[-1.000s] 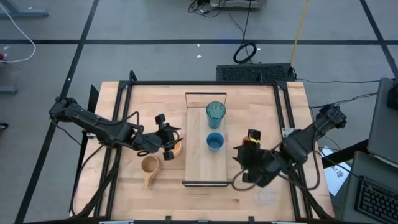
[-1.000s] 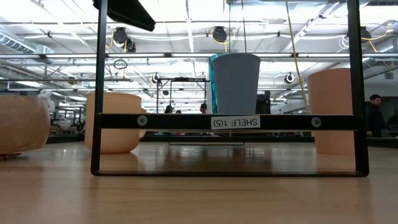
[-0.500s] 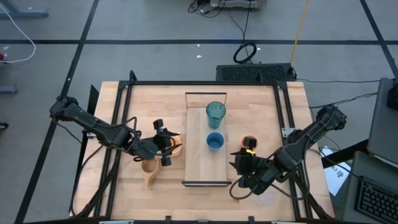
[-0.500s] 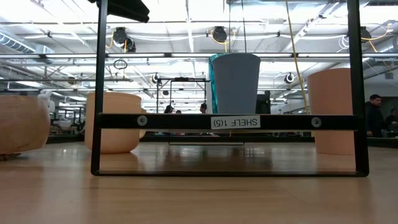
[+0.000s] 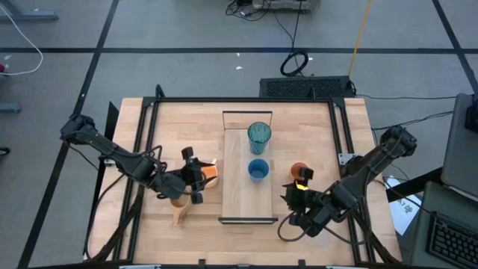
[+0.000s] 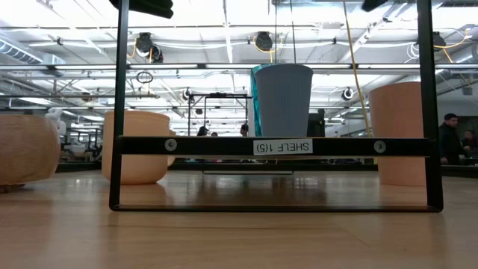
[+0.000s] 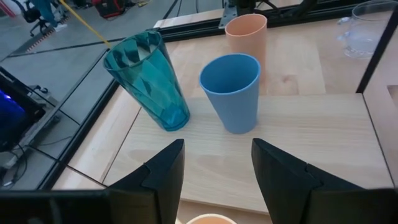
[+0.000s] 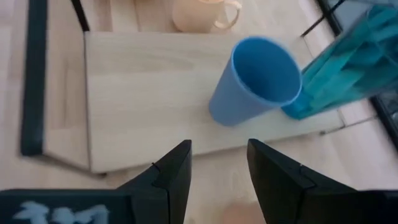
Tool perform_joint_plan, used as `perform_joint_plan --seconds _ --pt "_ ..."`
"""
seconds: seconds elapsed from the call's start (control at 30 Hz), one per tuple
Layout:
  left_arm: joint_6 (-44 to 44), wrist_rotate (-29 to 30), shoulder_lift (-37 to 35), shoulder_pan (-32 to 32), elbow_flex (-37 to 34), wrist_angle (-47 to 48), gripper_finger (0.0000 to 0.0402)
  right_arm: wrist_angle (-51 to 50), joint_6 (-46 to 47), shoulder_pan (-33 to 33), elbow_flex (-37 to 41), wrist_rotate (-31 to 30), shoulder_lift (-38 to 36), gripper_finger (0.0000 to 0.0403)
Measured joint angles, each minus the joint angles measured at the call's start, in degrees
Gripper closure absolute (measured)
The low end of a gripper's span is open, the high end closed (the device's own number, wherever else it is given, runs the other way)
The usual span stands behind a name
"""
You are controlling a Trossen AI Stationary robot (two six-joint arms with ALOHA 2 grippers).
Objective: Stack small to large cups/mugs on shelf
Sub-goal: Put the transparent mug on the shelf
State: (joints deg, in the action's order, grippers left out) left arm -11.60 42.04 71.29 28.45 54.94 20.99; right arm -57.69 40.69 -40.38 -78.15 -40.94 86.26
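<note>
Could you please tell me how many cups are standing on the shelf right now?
2: the teal tumbler at the shelf's far end and the blue cup near its middle. The other cups stand off the shelf, on the table.

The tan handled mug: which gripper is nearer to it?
Left. The left gripper hangs right beside the tan handled mug, by the shelf's left edge. The right gripper is across the shelf.

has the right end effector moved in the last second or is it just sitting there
Yes. In the high view the right end effector has pulled back from beside the shelf, toward the table's near edge, uncovering the orange cup it had been over.
</note>
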Motion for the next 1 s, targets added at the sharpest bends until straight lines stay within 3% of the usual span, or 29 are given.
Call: perform_joint_plan --seconds 0.3,0.6,1.0 --pt "2.6 0.0 0.0 -0.1 0.0 -0.1 0.0213 -11.7 14.0 -5.1 0.0 1.7 -3.1 0.0255" --pt "3.9 0.0 0.0 -2.0 0.0 0.0 0.0213 -10.5 27.8 -5.9 0.0 21.4 -5.5 0.0255" --pt "3.8 -0.5 0.0 -2.6 0.0 0.0 0.0213 -9.5 41.4 -5.9 0.0 34.9 -5.5 0.0255"
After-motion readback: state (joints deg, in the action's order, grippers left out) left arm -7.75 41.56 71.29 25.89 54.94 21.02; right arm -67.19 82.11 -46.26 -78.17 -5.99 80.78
